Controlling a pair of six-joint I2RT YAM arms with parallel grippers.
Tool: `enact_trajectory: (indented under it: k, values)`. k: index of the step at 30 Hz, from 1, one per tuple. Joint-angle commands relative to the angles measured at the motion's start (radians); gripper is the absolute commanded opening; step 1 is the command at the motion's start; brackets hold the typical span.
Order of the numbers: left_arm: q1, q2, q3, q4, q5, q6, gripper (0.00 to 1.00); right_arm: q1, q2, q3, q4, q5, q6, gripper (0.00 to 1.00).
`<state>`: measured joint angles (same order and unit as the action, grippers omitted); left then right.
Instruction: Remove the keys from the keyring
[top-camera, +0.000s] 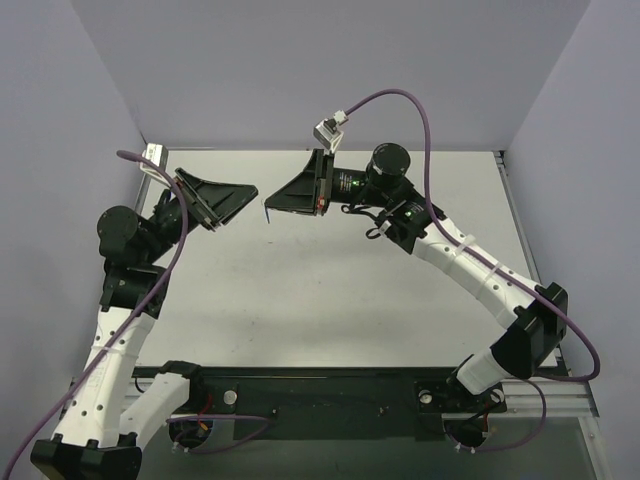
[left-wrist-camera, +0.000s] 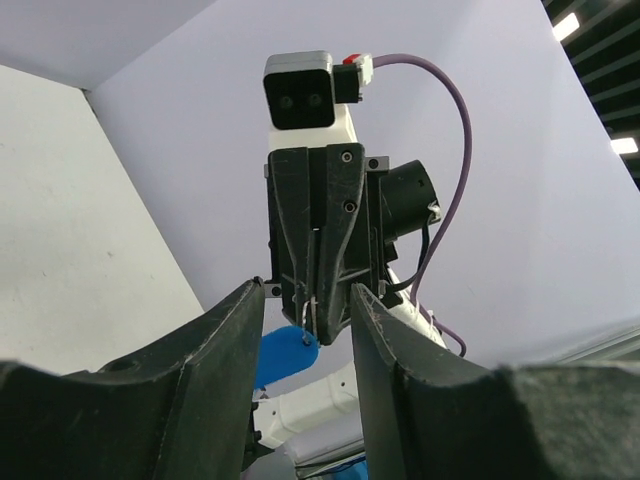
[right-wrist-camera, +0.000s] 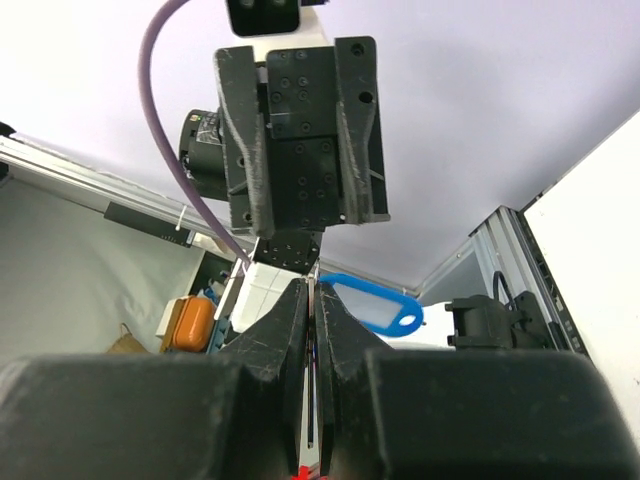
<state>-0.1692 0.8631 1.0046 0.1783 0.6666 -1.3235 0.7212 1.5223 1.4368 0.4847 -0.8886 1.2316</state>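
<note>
My right gripper (top-camera: 268, 205) is raised above the table and shut on a thin metal edge of the keyring (right-wrist-camera: 313, 285). The bright blue oblong tag (right-wrist-camera: 365, 303) hangs just past its tips. In the left wrist view the tag (left-wrist-camera: 280, 358) dangles from thin wire loops (left-wrist-camera: 309, 305) at the right gripper's tip. My left gripper (top-camera: 252, 192) is open and faces the right one tip to tip, a small gap apart. Its fingers (left-wrist-camera: 225, 340) stand either side of the ring in its own view. I cannot pick out the small silver key.
The white table (top-camera: 330, 290) lies below both grippers. A metal frame rail (top-camera: 515, 210) runs along its right edge. An orange object (right-wrist-camera: 185, 320) sits off the table in the background. Purple walls close in the back and sides.
</note>
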Motion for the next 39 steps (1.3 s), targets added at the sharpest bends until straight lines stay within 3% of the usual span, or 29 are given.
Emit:
enact_trajectory:
  k: [1,8,19,25,28,33,37,39]
  values:
    - [-0.003,0.007,0.032,0.027,0.022,0.026,0.49,0.006,0.004,0.062,0.095,0.013,0.002,0.00]
    - [-0.004,0.019,0.040,0.006,0.060,0.049,0.48,0.012,0.018,0.079,0.095,0.019,-0.001,0.00]
    - [-0.007,0.019,0.043,-0.014,0.071,0.066,0.36,0.026,0.035,0.089,0.101,0.019,0.002,0.00]
    - [-0.007,0.019,0.046,-0.017,0.079,0.067,0.24,0.029,0.052,0.102,0.112,0.017,0.009,0.00]
    - [-0.009,0.022,0.048,-0.002,0.085,0.067,0.03,0.032,0.059,0.108,0.114,0.011,0.009,0.00]
    - [-0.012,0.060,0.069,-0.003,0.204,0.086,0.00,0.035,0.067,0.112,0.107,-0.016,0.009,0.00]
    - [-0.042,0.112,0.124,-0.118,0.316,0.186,0.00,0.035,0.064,0.117,0.027,-0.064,-0.032,0.00]
    - [-0.068,0.131,0.167,-0.267,0.327,0.280,0.00,0.035,0.059,0.125,-0.035,-0.084,-0.073,0.00]
